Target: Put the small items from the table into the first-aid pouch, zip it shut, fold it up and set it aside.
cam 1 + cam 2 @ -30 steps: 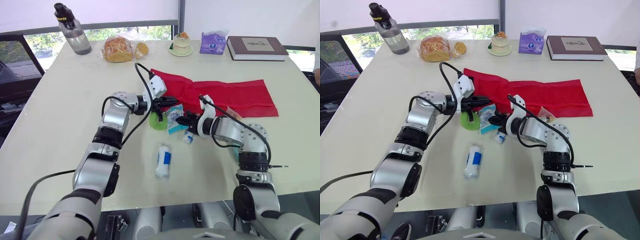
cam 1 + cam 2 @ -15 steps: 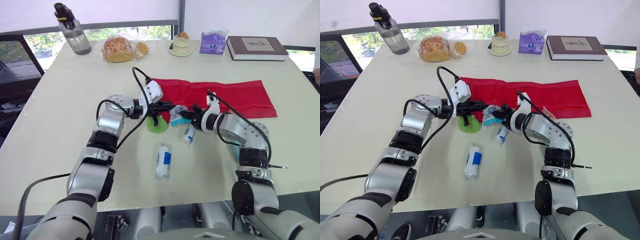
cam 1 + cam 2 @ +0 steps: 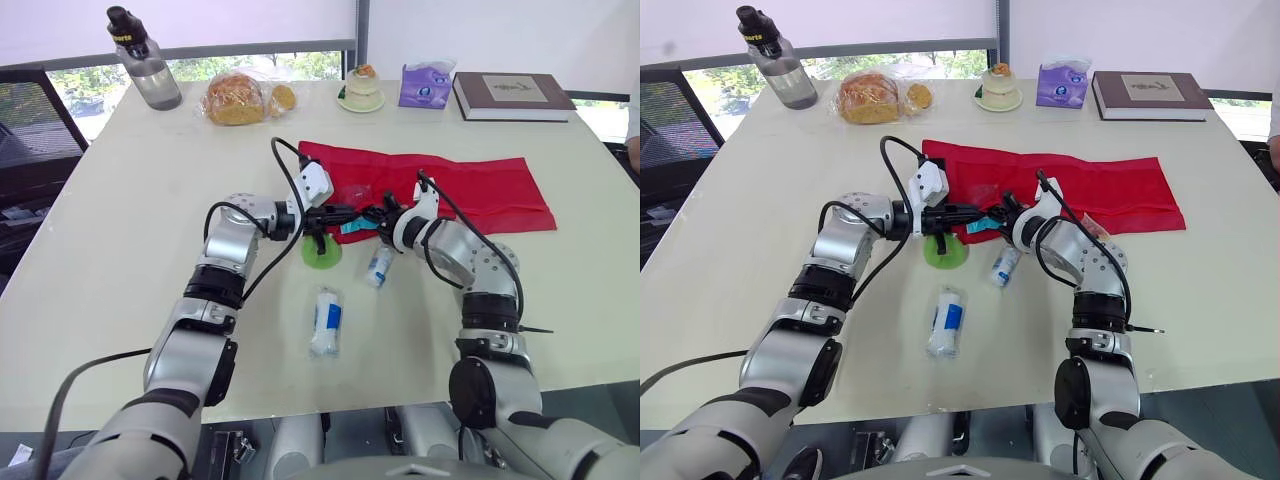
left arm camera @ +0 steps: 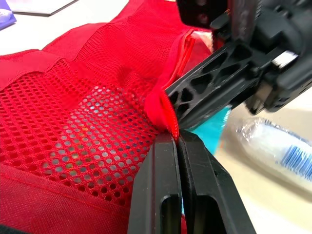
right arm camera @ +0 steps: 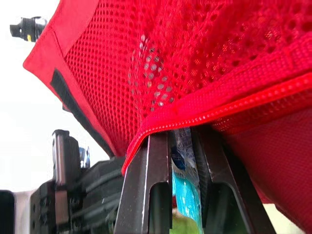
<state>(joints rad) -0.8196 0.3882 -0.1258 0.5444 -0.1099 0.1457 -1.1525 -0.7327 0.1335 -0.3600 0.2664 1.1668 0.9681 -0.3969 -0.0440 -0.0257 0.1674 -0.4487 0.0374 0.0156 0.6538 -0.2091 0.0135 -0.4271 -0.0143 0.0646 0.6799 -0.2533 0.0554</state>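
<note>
- One wide cream table (image 3: 120,200) carries everything; the long red mesh first-aid pouch (image 3: 470,190) lies unfolded across its middle, its zip open
- Far-edge clutter sits well apart from the work and blocks nothing: a dark hardback book (image 3: 512,96), a bagged loaf of bread (image 3: 238,98), a grey water bottle with a black cap (image 3: 147,62), a purple tissue pack (image 3: 424,84), a small dessert on a pale saucer (image 3: 362,88)
- Left gripper (image 4: 176,141) has its fingers pressed together on the pouch's red zip edge, lifting it into a mouth; so thin a pinch could slip, I judge, and the mouth would fall shut
- Right gripper (image 5: 183,146) pinches a crinkly clear-and-teal packet (image 5: 186,195) just under that lifted edge; the packet may snag on zip or mesh, and the two grippers, nearly touching, could knock together
- Three items wait near the mouth: a white gauze roll with a blue label (image 3: 326,320), a flat green disc (image 3: 321,254) right below the grippers and likely to be nudged, a small white-and-blue tube (image 3: 379,266)
</note>
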